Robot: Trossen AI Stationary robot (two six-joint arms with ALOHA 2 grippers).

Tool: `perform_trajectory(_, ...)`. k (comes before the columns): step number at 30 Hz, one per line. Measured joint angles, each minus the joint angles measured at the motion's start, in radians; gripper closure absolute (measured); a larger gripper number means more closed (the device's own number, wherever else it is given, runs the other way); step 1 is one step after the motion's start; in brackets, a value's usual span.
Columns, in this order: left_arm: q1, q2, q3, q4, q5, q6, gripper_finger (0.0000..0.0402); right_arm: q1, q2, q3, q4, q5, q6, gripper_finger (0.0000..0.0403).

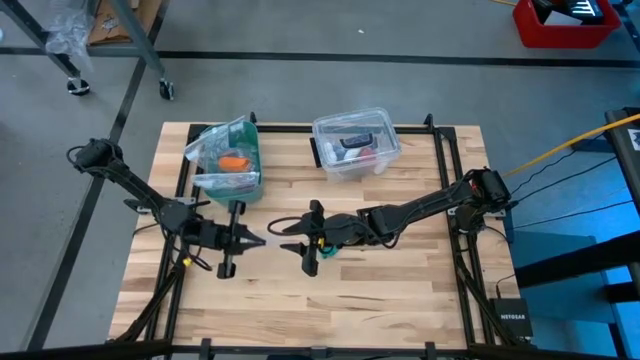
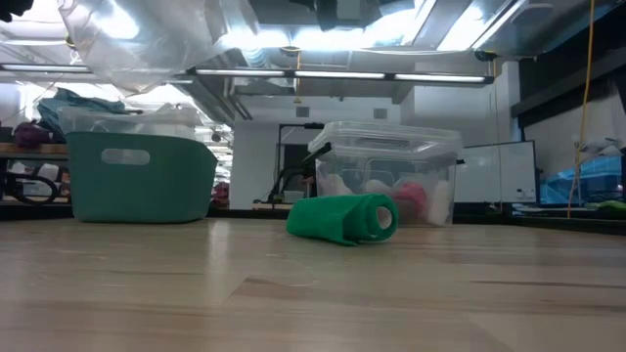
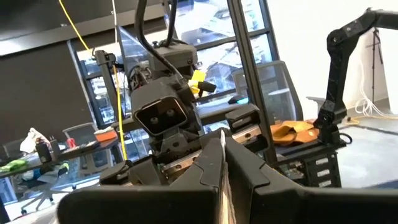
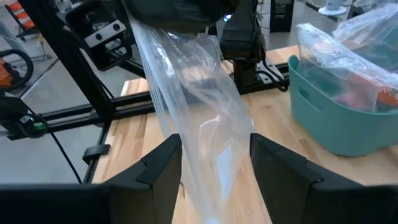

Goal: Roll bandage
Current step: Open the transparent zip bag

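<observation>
Both arms are up over the middle of the wooden table (image 1: 380, 300), grippers nose to nose. The left gripper (image 1: 256, 240) is clenched tight on a clear plastic bag (image 4: 199, 124), the film pinched flat between its closed fingers (image 3: 249, 180). Facing it, the right gripper (image 1: 288, 228) stands with its jaws partly open, one finger on each side of the hanging bag, which passes between them (whether the pads actually touch the film, I cannot tell).

Down on the tabletop, the bandage (image 2: 344, 218) lies as a rolled green cylinder on its side, just in front of the clear lidded box (image 2: 386, 181), apart from both grippers. In the high view a bit of it shows by the right gripper's fingers.

At the back left sits the teal bin (image 1: 232, 160), an orange item (image 1: 232, 160) inside it.

Any writing? One word: "NETGEAR" on a dark device (image 1: 512, 312) at the table's right edge.
</observation>
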Motion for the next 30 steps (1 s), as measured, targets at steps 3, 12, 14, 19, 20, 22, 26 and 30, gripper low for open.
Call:
perform_trajectory(3, 0.000, 0.000, 0.000, 0.025, 0.000, 0.020, 0.0401, 0.000, 0.000, 0.000, 0.014, 0.000, 0.000, 0.0210)
perform_trajectory(12, 0.000, 0.000, 0.000, 0.064, 0.000, 0.048, 0.0401, 0.000, 0.000, 0.000, 0.017, 0.000, 0.001, 0.0210)
perform_trajectory(14, 0.000, 0.000, 0.000, 0.065, 0.002, 0.059, 0.0401, 0.000, 0.000, 0.000, 0.017, 0.000, 0.003, 0.0210)
perform_trajectory(19, 0.000, 0.000, 0.000, 0.098, 0.023, 0.120, 0.0401, 0.000, 0.018, 0.001, 0.029, -0.010, 0.013, 0.0210)
perform_trajectory(20, 0.000, 0.000, 0.000, 0.105, 0.024, 0.128, 0.0401, 0.000, 0.023, 0.002, 0.030, -0.012, 0.013, 0.0210)
perform_trajectory(22, 0.001, 0.000, 0.000, 0.114, 0.030, 0.136, 0.0401, 0.000, 0.035, 0.002, 0.029, -0.014, 0.014, 0.0210)
perform_trajectory(26, 0.003, 0.000, 0.000, 0.114, 0.037, 0.146, 0.0401, 0.000, 0.057, 0.002, 0.055, -0.011, 0.013, 0.0211)
perform_trajectory(30, 0.003, 0.000, 0.000, 0.108, 0.057, 0.146, 0.0401, 0.000, 0.067, 0.002, 0.060, -0.011, 0.013, 0.0232)
